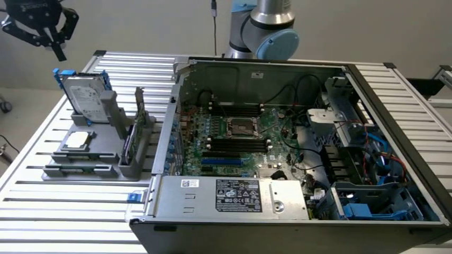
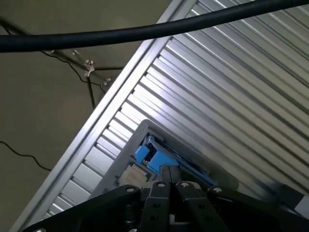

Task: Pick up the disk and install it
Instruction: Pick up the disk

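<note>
Ribbed aluminium slats form the counter (image 1: 63, 211), which stands against a plain pale wall. The wrist view adds a dull olive floor (image 2: 43, 106) beyond the counter's edge, with thin wires trailing over it. A thick black cable (image 2: 145, 32) crosses close to that camera.

The exterior view takes in the whole layout. An open black and silver computer case (image 1: 254, 79) lies on its side across the counter's middle and the exterior view's right. Its green motherboard (image 1: 240, 137) is exposed, and a silver power supply box with a printed label (image 1: 236, 196) sits along the near edge. The grey and pale-blue robot arm (image 1: 272, 26) rises behind the case.

On the exterior view's left sits a grey moulded holder (image 1: 106, 159). The flat silver-grey disk with its white label and blue plastic frame (image 1: 86, 98) stands tilted in the holder's far slot. A small square silver chip (image 1: 78, 138) lies flat nearer the front, and a thin card (image 1: 130, 137) stands on edge beside them. The black gripper (image 1: 56, 50) hangs above the disk, well apart from it.

The wrist view settles what the other leaves unclear. The gripper's 2 black fingers (image 2: 161, 193) are pressed together, closed on nothing, with the disk's blue frame and the holder's corner directly past them.
</note>
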`<action>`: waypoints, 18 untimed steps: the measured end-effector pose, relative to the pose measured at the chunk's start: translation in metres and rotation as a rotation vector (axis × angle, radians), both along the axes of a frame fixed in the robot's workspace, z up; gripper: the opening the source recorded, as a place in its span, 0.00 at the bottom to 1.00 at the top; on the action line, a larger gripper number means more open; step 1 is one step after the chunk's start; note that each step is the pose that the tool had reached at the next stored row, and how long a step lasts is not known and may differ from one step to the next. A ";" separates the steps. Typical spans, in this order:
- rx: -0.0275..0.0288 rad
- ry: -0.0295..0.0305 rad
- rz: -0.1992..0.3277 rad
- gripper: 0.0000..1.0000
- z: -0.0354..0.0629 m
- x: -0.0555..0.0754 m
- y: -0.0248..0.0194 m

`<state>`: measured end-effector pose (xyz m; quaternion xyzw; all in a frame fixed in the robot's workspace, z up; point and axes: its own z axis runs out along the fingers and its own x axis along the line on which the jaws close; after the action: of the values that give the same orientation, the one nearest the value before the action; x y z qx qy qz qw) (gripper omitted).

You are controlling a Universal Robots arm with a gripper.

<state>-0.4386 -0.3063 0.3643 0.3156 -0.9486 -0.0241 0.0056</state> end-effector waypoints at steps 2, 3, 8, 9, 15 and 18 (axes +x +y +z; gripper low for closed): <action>0.0000 0.0000 0.035 0.11 -0.0001 0.000 0.0000; 0.0000 0.0001 0.054 0.11 -0.0001 0.000 0.0000; 0.0000 0.0000 0.145 0.11 -0.0004 0.000 0.0000; -0.0001 0.0000 0.163 0.11 -0.0005 0.000 0.0001; 0.0000 0.0000 0.273 0.11 -0.0009 0.000 0.0000; 0.0003 0.0000 0.327 0.11 -0.0014 0.000 0.0001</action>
<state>-0.4386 -0.3063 0.3629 0.4659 -0.8845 -0.0230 0.0095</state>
